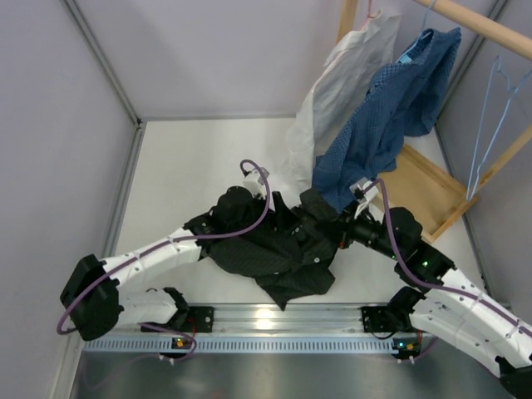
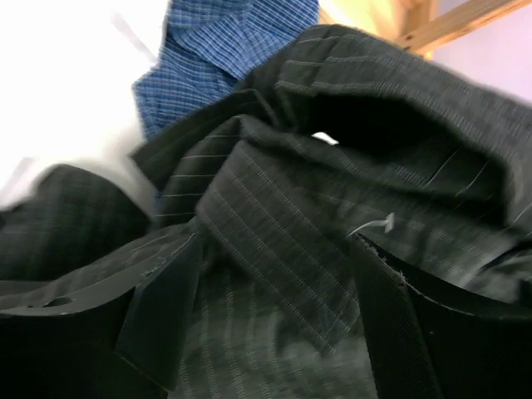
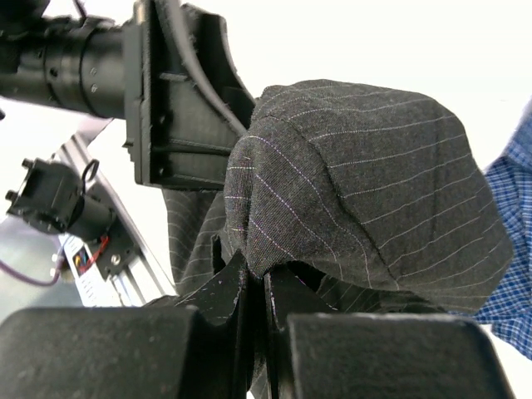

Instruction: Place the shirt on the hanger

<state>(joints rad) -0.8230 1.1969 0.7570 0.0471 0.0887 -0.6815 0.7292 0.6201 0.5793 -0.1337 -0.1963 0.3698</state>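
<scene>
The black pinstriped shirt (image 1: 268,251) lies bunched on the table between both arms. My right gripper (image 1: 322,221) is shut, pinching a fold of the shirt (image 3: 357,174) between its fingertips (image 3: 235,287); the gripper (image 3: 259,283) holds that fold raised. My left gripper (image 1: 243,204) is over the shirt's left side; its jaws stand wide apart, with the shirt's collar (image 2: 274,241) lying between the fingers (image 2: 162,303). The gripper (image 2: 274,320) is open. The light-blue wire hanger (image 1: 492,116) hangs from the wooden rail at the far right, away from both grippers.
A blue dotted shirt (image 1: 391,108) and a white shirt (image 1: 337,91) hang from the wooden rail (image 1: 482,25) at the back right, the blue one reaching down near my right gripper. The rack's wooden base (image 1: 428,193) lies on the right. Grey walls enclose the table.
</scene>
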